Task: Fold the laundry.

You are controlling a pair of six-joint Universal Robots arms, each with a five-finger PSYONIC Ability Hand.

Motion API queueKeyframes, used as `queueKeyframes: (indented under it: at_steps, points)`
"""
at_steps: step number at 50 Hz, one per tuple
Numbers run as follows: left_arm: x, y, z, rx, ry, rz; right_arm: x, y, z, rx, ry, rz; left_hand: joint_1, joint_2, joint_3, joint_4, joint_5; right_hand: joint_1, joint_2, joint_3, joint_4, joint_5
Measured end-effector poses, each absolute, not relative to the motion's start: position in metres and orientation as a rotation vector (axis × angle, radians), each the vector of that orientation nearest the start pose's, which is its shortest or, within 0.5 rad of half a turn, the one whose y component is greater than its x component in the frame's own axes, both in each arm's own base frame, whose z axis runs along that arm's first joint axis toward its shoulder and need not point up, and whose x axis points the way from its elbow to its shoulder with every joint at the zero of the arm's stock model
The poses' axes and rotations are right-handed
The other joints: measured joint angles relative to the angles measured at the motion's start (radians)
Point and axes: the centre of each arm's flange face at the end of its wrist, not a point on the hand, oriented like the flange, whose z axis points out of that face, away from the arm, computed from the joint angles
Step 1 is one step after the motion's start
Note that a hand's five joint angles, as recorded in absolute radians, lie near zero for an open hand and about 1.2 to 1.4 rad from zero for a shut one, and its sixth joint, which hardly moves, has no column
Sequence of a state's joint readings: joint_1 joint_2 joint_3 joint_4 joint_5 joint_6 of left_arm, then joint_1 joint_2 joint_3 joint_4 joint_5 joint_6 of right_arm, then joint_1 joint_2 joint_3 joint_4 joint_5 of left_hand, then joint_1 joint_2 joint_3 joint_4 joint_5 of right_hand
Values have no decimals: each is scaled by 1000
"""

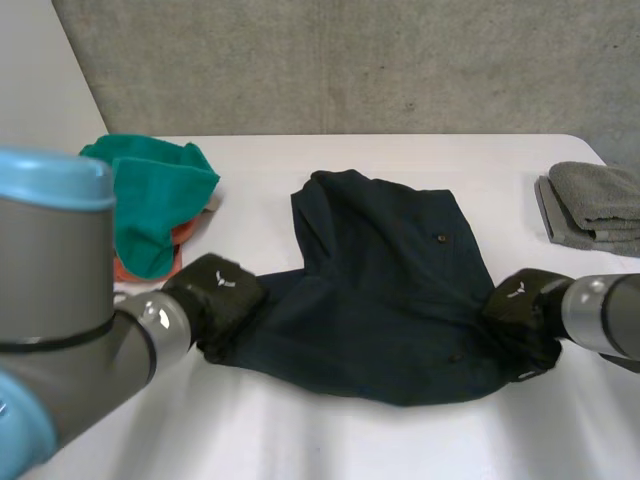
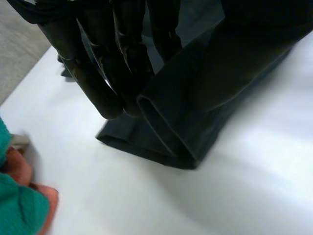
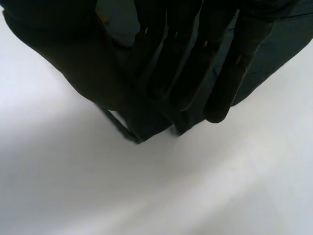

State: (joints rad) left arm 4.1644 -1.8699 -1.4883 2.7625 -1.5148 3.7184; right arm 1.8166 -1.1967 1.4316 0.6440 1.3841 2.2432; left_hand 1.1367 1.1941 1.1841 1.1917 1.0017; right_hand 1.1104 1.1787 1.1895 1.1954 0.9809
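Where right hand (image 1: 518, 298) pinches, dark cloth (image 1: 385, 290) — rumpled

Count on the white table (image 1: 330, 440), one table in all: one dark garment (image 1: 385, 290), taken as reference. Left of it in the head view are two coloured cloths, one green cloth (image 1: 150, 195) lying over one orange cloth (image 1: 122, 270). Right of it is one folded grey cloth (image 1: 598, 205). Two black hands are present: left hand (image 1: 215, 290) at the garment's left end, right hand (image 1: 520, 300) at its right end.
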Motion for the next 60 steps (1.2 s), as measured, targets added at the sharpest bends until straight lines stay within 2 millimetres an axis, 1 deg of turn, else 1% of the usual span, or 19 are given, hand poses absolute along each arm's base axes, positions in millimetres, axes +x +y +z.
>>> queueKeyframes:
  at_steps: [3,6,9,11,12,13,18,23,29,34,37,40,44,51,54,56,57,58,60]
  points:
    - [-285,-212,220,1480,2336,-1543,220,-257,197,-1657,2455,-1187,0,0,0,0,0,0,0,0,0,15]
    - [-291,-229,228,1405,2332,-1607,225,-268,199,-1598,2454,-1271,0,0,0,0,0,0,0,0,0,20]
    - [-297,-244,251,1293,2331,-1718,229,-280,216,-1497,2443,-1416,0,0,0,0,0,0,0,0,0,22]
    - [-298,-247,272,1231,2324,-1796,229,-285,235,-1429,2424,-1522,0,0,0,0,0,0,0,0,0,23]
    - [-299,-247,275,1222,2322,-1810,230,-285,238,-1418,2420,-1539,0,0,0,0,0,0,0,0,0,23]
    - [-299,-245,296,1176,2310,-1885,229,-287,252,-1378,2401,-1608,0,0,0,0,0,0,0,0,0,23]
    - [-293,-224,367,1045,2237,-2149,225,-286,322,-1192,2264,-1925,0,0,0,0,0,0,0,0,0,23]
    - [-282,-197,425,943,2125,-2388,219,-275,382,-1043,2107,-2168,0,0,0,0,0,0,0,0,1,23]
    - [-268,-173,469,827,2003,-2576,212,-258,436,-900,1936,-2366,0,0,0,0,0,0,0,0,2,23]
    - [-258,-155,495,744,1919,-2698,204,-244,472,-782,1815,-2476,0,0,0,0,0,0,0,0,3,23]
    - [-255,-147,506,710,1878,-2751,201,-240,484,-727,1767,-2506,0,0,0,0,0,0,0,0,3,23]
    - [-253,-145,512,683,1846,-2784,200,-240,488,-693,1751,-2509,0,0,0,0,0,0,0,0,3,23]
    - [-256,-157,514,638,1815,-2797,202,-252,481,-662,1769,-2478,0,0,0,0,0,0,0,0,3,26]
    - [-282,-231,474,609,1884,-2674,226,-291,434,-665,1863,-2360,0,0,0,1,0,0,1,0,3,41]
    - [-297,-275,442,605,1919,-2614,241,-313,406,-661,1878,-2344,0,0,0,1,0,0,4,0,3,43]
    - [-299,-278,439,604,1920,-2611,243,-315,404,-659,1878,-2345,0,0,0,1,0,0,4,1,3,43]
    - [-310,-307,417,598,1914,-2601,255,-332,384,-629,1855,-2384,0,1,0,1,0,0,4,3,3,44]
    - [-313,-314,412,597,1907,-2603,257,-335,381,-622,1847,-2394,0,1,0,1,0,0,4,3,3,44]
    - [-324,-338,393,595,1877,-2620,269,-353,364,-576,1789,-2466,0,1,0,3,0,0,4,3,3,44]
